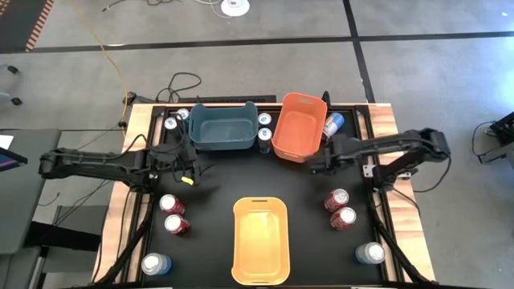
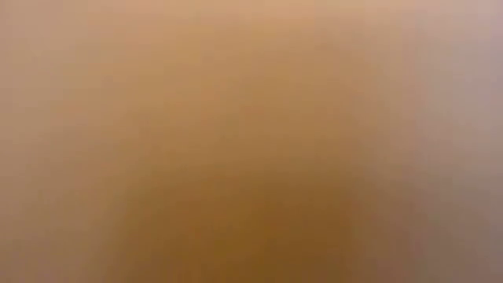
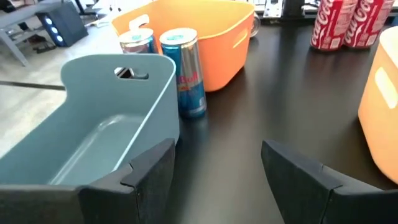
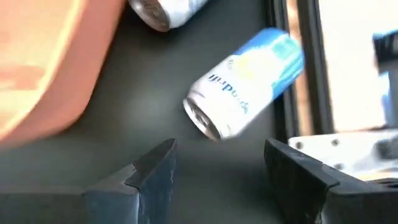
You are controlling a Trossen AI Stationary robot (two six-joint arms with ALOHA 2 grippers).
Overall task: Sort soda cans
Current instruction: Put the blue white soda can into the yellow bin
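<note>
The right gripper (image 1: 315,164) is held with its fingers wide apart and empty, just beside the orange bin (image 1: 299,127). A pale blue can (image 4: 245,84) is seen lying on its side on the table ahead of it. The left gripper (image 1: 195,164) is also spread wide, near the teal bin (image 1: 222,127). Two red cans (image 1: 339,209) are placed on the right side of the table.
</note>
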